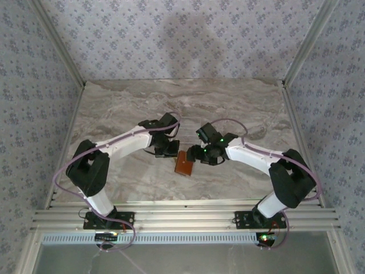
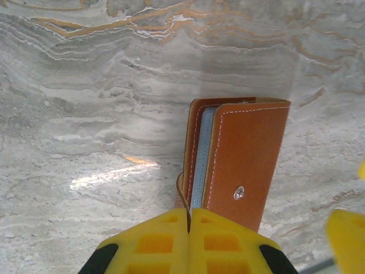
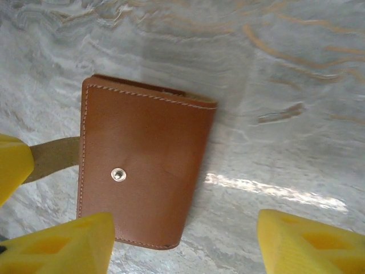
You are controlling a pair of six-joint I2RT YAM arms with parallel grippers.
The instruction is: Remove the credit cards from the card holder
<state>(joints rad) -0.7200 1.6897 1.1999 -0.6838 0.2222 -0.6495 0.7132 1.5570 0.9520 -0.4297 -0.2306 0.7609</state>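
The card holder (image 1: pixel 183 164) is an orange-brown leather wallet lying folded shut on the marble table, snap stud up. In the left wrist view the card holder (image 2: pixel 239 165) shows a pale blue-grey lining (image 2: pixel 203 154) along its open edge. My left gripper (image 2: pixel 189 220) is shut on the thin leather strap that comes off that edge. The strap (image 3: pixel 54 155) runs left from the card holder (image 3: pixel 142 165) in the right wrist view. My right gripper (image 3: pixel 185 228) is open, hovering over the wallet's far right corner without touching it. The credit cards are hidden inside.
Both grippers (image 1: pixel 171 151) (image 1: pixel 197 155) meet at the table's middle, close on either side of the wallet. The grey-veined marble top (image 1: pixel 182 108) stretches behind them, with patterned walls on three sides and a metal rail at the near edge.
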